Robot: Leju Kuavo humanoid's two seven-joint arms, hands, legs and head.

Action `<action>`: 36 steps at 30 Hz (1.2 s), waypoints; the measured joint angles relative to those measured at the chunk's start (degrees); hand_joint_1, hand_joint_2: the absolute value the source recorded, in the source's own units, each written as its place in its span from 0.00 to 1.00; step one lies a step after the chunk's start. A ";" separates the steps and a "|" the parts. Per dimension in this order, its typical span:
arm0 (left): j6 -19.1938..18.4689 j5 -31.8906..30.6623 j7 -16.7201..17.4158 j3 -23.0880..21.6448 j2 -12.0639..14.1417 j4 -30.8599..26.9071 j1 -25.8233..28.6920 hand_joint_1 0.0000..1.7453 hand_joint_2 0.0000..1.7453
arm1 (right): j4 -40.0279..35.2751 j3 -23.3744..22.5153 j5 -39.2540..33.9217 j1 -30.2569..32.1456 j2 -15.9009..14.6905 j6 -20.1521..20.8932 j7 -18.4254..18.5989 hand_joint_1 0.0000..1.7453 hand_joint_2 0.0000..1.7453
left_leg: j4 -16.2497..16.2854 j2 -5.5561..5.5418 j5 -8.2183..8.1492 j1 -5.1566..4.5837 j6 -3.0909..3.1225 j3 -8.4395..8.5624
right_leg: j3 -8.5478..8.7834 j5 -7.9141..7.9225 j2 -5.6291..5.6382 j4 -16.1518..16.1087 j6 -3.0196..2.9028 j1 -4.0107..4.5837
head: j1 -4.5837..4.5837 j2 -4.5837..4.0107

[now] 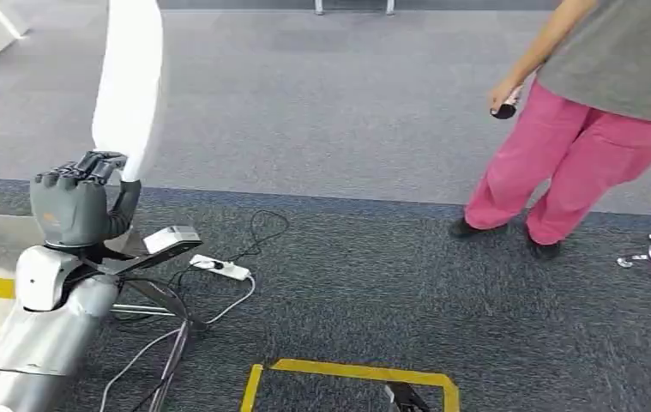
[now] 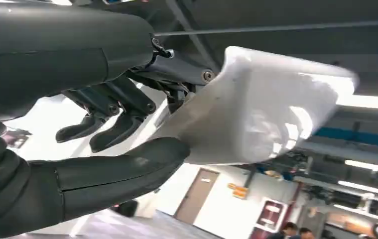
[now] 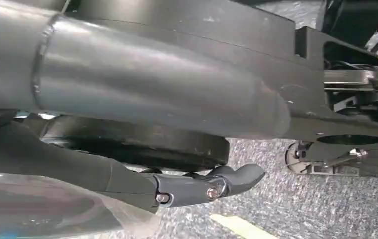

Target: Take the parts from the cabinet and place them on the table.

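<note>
Grey carpet (image 1: 347,283) stretches across the workshop floor ahead of you, crossed by a white power strip (image 1: 219,269) with trailing cables and marked with a yellow taped square (image 1: 352,378). No cabinet appears from the head camera, only the edge of a table at the lower left, so you are most likely carrying.

Your left hand (image 1: 77,206) is raised at the left of the head view, its fingers (image 2: 102,122) and thumb closed on the lower end of a long white part (image 1: 129,81) that rises upright from the grip, well clear of the floor. Held by one end like that (a tall load above the fist), it probably stays out of the way of your legs, but it may sway as you walk. From the left wrist camera, the thumb presses under the part's edge while the darker fingers curl against its other face.

Your right hand (image 3: 177,149) shows close up in its own wrist camera, hanging above the carpet; a finger curls inward beside something clear and glossy, but you cannot tell whether it holds anything.

A person in pink trousers (image 1: 575,163) stands at the right, some way off, holding a small dark object; give them room when you turn.
</note>
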 joint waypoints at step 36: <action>-0.02 0.35 -0.15 -2.60 -1.81 4.35 -4.44 1.00 1.00 | -0.28 0.26 -1.92 2.10 0.02 -0.26 -1.57 0.00 0.00 | -16.24 6.02 7.75 -2.17 2.87 8.38 | 0.82 -0.80 -4.15 -0.30 -0.30 0.84 | -0.17 0.00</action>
